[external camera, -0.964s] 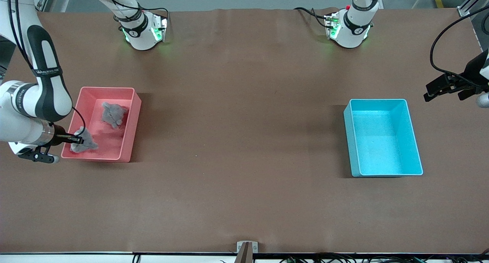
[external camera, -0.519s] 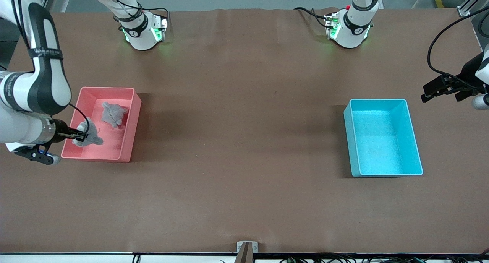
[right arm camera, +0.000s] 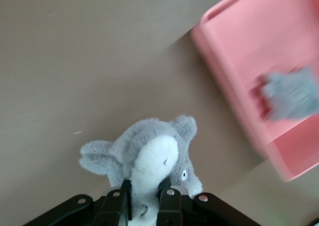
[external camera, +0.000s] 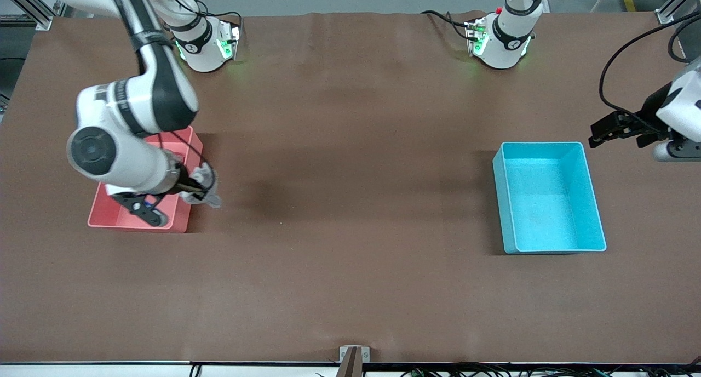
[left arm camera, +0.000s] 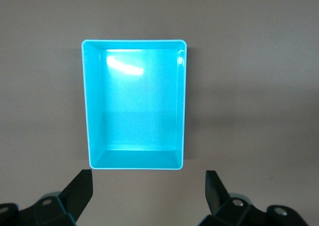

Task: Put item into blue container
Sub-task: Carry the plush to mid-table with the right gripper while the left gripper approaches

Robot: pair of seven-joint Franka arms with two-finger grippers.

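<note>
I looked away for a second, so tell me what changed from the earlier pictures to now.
The right tool, shut on the grey plush toy, lifted it out of the pink bin and carried it over the bin's wall toward the blue container. The left tool, open, drifted slightly toward that container. The second plush toy stayed in the pink bin; both bins kept their places.

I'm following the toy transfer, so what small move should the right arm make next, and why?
Probably carry it on across the table toward the blue container. The right pincer is shut on the grey plush toy, lifted over the pink bin's edge, and the container is empty. The left pincer waits open beside it.
</note>
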